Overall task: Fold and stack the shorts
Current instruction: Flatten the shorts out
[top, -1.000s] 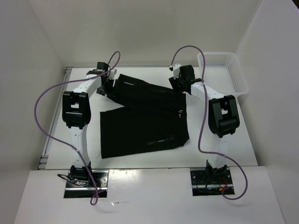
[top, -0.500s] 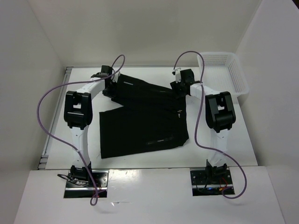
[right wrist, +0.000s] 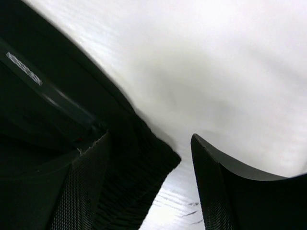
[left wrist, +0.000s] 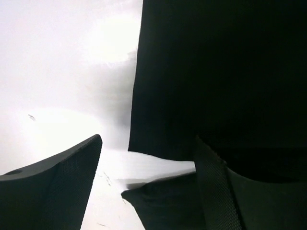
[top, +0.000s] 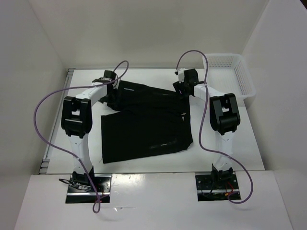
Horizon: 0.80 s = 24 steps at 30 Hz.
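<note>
The shorts (top: 144, 129) are lying spread on the table (top: 240, 139), mid-surface. The flat panel is reaching toward the near edge and a second layer is angling across toward the far-left corner. The white mesh basket (top: 247, 79) is sitting at the far-right corner, well apart from the fabric.

The left gripper (top: 110, 91) is hovering at the far-left end of the shorts. In the left wrist view its jaws are spread wide, with the dark cloth edge under the right finger (left wrist: 216, 191) and bare table under the other. The right gripper (top: 182, 90) is sitting at the far-right end of the shorts. In the right wrist view its jaws are also spread, with the ribbed waistband corner (right wrist: 144, 165) poking in between them and nothing pinched yet.

Judging the handling: the fabric is looking thin, light and floppy, so it is likely going to sag and drag rather than hold shape. The best hold is likely the two far corners, the left one on a leg hem and the right one on the thicker waistband, with both claws lifting together. One risk is pinching only one layer, which would leave the fold skewed. Judging progress: the fold is not yet done.
</note>
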Tool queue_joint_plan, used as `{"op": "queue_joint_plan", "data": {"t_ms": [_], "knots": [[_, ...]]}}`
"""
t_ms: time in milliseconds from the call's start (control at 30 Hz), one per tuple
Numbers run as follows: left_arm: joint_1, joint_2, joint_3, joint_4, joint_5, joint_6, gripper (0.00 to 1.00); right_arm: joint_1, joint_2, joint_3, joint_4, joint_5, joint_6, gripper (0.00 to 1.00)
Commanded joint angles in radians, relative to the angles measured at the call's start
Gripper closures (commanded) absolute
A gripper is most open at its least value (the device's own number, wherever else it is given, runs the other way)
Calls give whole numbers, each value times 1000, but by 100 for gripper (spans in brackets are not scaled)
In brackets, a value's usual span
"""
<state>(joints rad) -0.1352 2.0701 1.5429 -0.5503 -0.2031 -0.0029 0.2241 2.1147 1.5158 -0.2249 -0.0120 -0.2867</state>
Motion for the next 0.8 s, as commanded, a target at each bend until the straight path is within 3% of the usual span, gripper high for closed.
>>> {"op": "queue_joint_plan", "data": {"t_ms": [0,233,500,767], "knots": [[3,47,194,-11,-30,3,16,17,7,92,47,-2,-34,27],[14,276,553,-40,96,3,14,17,25,103,47,17,-54,27],[14,501,808,-40,145,3,8,17,56,103,47,44,-72,27],[14,651,965,-31,165,3,7,17,56,60,27,33,-114,27]]}}
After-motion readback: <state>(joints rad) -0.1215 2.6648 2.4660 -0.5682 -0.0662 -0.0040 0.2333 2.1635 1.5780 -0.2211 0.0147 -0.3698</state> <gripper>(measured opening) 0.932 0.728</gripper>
